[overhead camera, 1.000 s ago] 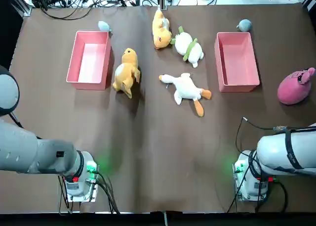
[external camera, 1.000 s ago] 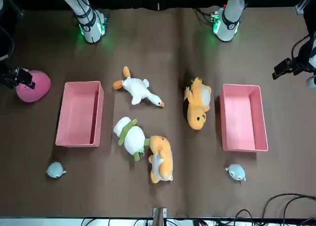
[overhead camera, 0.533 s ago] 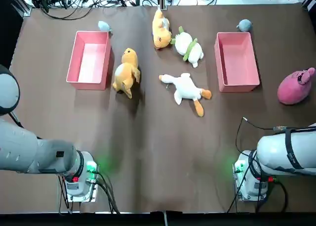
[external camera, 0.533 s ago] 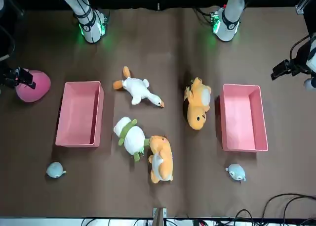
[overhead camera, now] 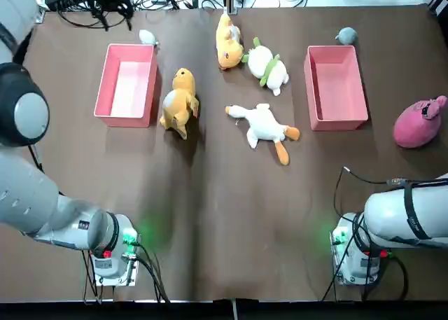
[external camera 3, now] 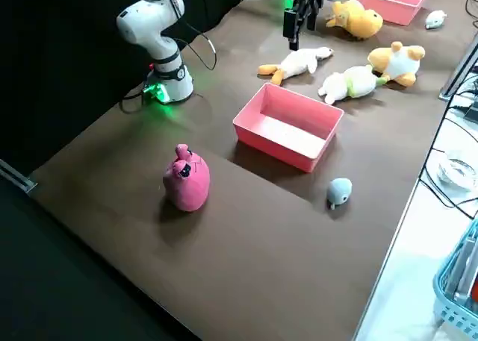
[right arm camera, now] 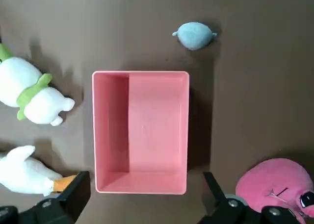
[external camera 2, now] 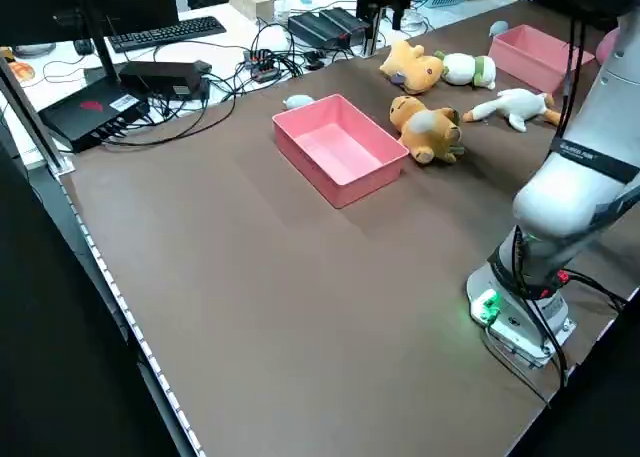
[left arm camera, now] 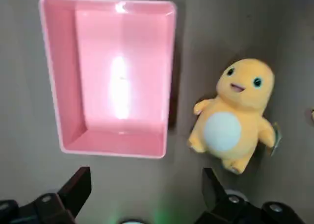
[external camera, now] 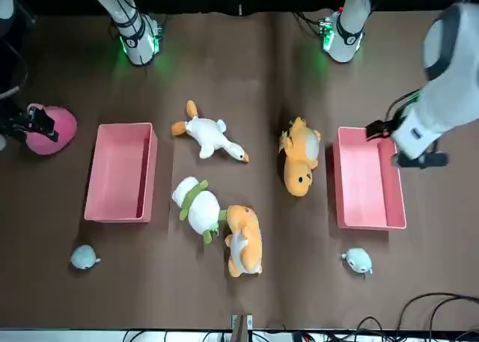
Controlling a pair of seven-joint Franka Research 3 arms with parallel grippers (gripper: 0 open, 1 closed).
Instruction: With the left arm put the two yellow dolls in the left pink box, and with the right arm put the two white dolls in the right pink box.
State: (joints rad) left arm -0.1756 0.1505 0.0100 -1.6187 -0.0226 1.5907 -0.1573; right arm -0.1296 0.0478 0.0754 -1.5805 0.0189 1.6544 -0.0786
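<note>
We log the brown cloth-covered table (overhead camera: 224,215) with nothing yet sorted: both boxes hold no dolls.

The left open-topped pink plastic box (overhead camera: 127,84) lies near the far left; the right pink plastic box (overhead camera: 336,87) mirrors it. The left gripper (left arm camera: 146,197) hangs high over the near edge of the left box, its fingers spread wide and holding nothing. The right gripper (right arm camera: 146,197) hangs above the right box, likewise spread wide and empty.

The round pink plush toy (overhead camera: 418,122) sits just right of the right box. We judge it a decoy; a sloppy reach could knock it.

The yellow-orange plush doll with the white belly (overhead camera: 179,101) lies just beside the left box, so a descending finger could catch the box wall and shove it.

The second yellow plush doll (overhead camera: 229,41) touches the white plush doll with the green scarf (overhead camera: 267,65). Grasping either risks dragging its neighbour, or both arms meeting there.

The white plush goose with orange feet (overhead camera: 263,127) lies flat and long; a pinch at the neck may let it droop over the rim.

Two small grey-blue plush toys (overhead camera: 346,35) (overhead camera: 147,36) sit beyond the boxes, and are probably harmless.
</note>
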